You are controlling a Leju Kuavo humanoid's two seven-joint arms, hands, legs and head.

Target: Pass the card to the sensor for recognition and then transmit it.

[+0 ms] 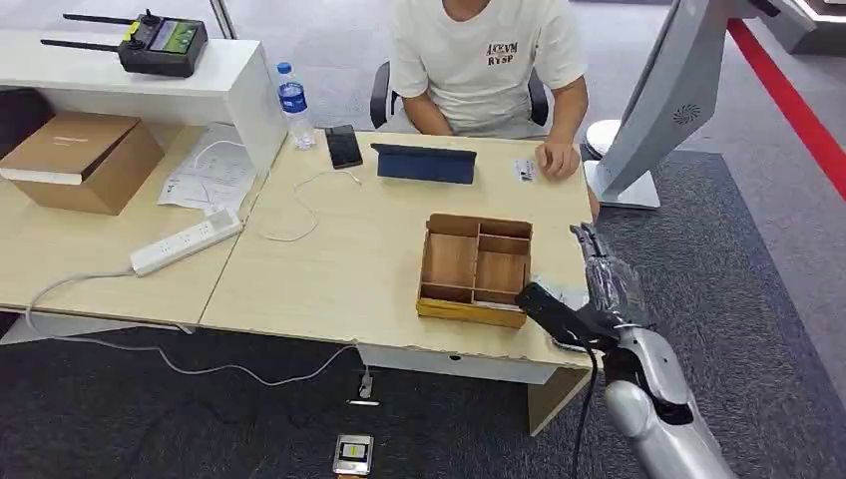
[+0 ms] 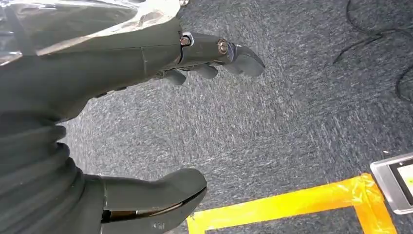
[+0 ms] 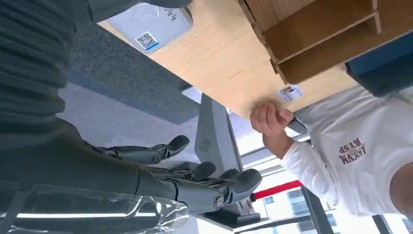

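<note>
Head view gives us the card (image 1: 525, 171) lying flat on the table (image 1: 329, 269) at its far edge, just beside the seated person's hand (image 1: 559, 158) — its print too small to read. The white sensor (image 3: 148, 27), bearing a QR code, sits near the wooden tray (image 1: 476, 267). The person's shirt (image 1: 486, 55) reads "AKKVM RYSP". Our right hand (image 1: 599, 274) hovers beside the table's corner, fingers extended and apart, holding nothing. Our left hand (image 2: 160, 112) hangs over grey carpet (image 2: 292, 122) and yellow tape (image 2: 292, 202) — spread, empty.
</note>
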